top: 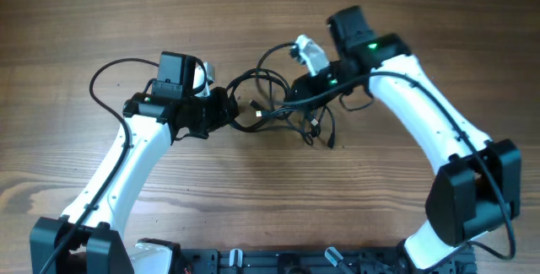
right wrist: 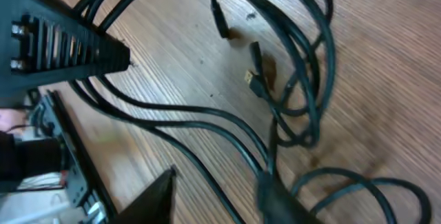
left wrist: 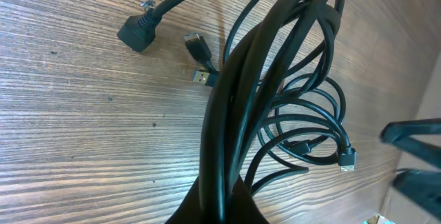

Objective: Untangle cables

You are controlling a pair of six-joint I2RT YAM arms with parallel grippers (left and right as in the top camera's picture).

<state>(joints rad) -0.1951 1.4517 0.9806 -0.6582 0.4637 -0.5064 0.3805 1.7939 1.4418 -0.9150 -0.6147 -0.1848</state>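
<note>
**Spotter:** You have a plain wood-grain table [top: 101, 21] under you. The cables [top: 274, 105] sit at its middle, between your two arms, as one dark tangle.

**Operator:** How far along am I?

**Spotter:** Early, I'd judge. No cord lies apart from the rest, and the loops cross over one another. The ends I can pick out are a gold-tipped plug [left wrist: 201, 78], an angled plug [left wrist: 138, 31] and a small silvery plug [left wrist: 347, 162], all close around the heap. Practically all the separating is left for you.

**Operator:** And my grippers?

**Spotter:** Your left gripper [left wrist: 219, 207] looks clamped on a thick bunch of the cords, which rises off the wood to it. Your right gripper [right wrist: 148, 117] is partly open at the tangle's right side. A few strands run under the gap, and none looks pinched.

**Operator:** What can't you make out?

**Spotter:** I can't tell how many cords you have, or where they actually knot. From above, your wrists cover both edges of the heap. In the left wrist view your fingers merge with the black cords, so I'm reading that grip from how the bunch converges. The right wrist view is soft, and the dark lump [right wrist: 275, 200] at its lower edge is your own fingertip. Don't confuse the arm wires [top: 105, 76] with your cords.
</note>
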